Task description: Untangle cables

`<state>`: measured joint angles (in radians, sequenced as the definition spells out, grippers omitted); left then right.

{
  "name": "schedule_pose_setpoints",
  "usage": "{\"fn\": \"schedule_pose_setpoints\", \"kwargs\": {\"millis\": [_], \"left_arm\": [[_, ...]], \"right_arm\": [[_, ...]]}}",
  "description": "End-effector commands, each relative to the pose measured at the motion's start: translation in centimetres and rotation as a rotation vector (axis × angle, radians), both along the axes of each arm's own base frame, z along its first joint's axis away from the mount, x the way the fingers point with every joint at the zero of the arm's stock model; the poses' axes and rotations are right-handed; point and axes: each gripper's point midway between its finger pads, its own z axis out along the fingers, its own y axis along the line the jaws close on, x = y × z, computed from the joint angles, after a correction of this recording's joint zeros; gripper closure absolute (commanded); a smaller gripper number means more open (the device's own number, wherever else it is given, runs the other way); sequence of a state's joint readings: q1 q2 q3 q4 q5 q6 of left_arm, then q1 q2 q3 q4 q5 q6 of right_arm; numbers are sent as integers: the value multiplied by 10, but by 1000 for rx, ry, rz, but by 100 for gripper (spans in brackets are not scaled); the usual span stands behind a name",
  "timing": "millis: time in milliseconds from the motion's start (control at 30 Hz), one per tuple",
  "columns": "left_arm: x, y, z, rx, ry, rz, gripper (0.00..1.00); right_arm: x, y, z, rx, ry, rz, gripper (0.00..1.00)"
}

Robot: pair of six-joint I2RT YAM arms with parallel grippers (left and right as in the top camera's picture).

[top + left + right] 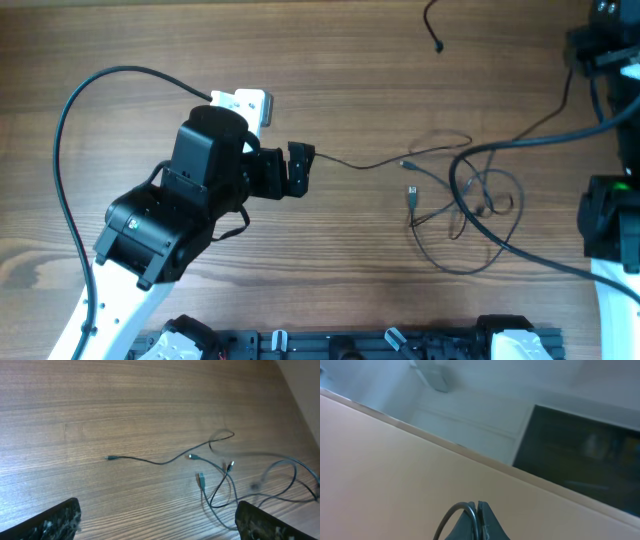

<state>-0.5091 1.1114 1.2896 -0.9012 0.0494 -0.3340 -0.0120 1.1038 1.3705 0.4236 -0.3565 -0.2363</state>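
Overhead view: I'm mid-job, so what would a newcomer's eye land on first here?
The bulky left arm fills the left half, its claw open and pointing right. Just ahead of it, one thin strand stretches across the wood to the loose tangle of cables right of centre. A thicker robot cable sweeps across that tangle.

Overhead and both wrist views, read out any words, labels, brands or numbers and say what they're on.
No readable text in any view. The cables, the wooden table and the left arm's white mount show no lettering; the right wrist view is too blurred to tell.
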Motion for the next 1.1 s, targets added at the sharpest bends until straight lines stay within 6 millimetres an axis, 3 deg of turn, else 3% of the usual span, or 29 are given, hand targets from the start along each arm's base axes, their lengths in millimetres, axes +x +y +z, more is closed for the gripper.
{"fn": "schedule_pose_setpoints", "kwargs": {"millis": [0,133,167,233,300,367,467,567,633,700,767,800,833,867,967,1067], "left_arm": [[1,3,3,12,-18,1,0],[1,3,3,12,-18,1,0],[1,3,3,12,-18,1,0],[1,3,3,11,-18,1,0],[1,3,3,12,-18,1,0],[1,3,3,12,-17,1,0],[1,3,3,12,-18,1,0],[1,3,3,9,-20,1,0],[6,-9,16,-76,-46,-7,0],[3,-17,14,-146,9,3,0],[13,-26,-5,-203,122,75,0],[19,-36,-16,-221,172,78,0],[31,-69,-33,-267,230,-10,0],[40,-89,-42,-309,262,-41,0],[75,-126,-83,-436,395,65,0],[89,-171,-110,-526,441,-49,2]], "right_arm": [[33,-38,-7,-16,-8,-294,96],[59,-98,-25,-122,37,-793,96],[57,-113,-25,-111,39,-901,96],[47,-125,-16,-65,-4,-976,96],[30,-135,-2,2,-71,-1016,96],[24,-147,-3,41,-64,-1065,96],[60,-162,-57,-38,209,-1083,96],[76,-167,-92,56,353,-998,95],[85,-161,-105,73,404,-917,96],[88,-158,-113,81,434,-890,96],[89,-158,-118,116,453,-870,96],[89,-158,-118,142,453,-857,96],[91,-156,-120,202,459,-818,96],[93,-154,-124,209,476,-796,96],[96,-153,-141,279,541,-757,96],[105,-133,-150,234,589,-637,96]]}}
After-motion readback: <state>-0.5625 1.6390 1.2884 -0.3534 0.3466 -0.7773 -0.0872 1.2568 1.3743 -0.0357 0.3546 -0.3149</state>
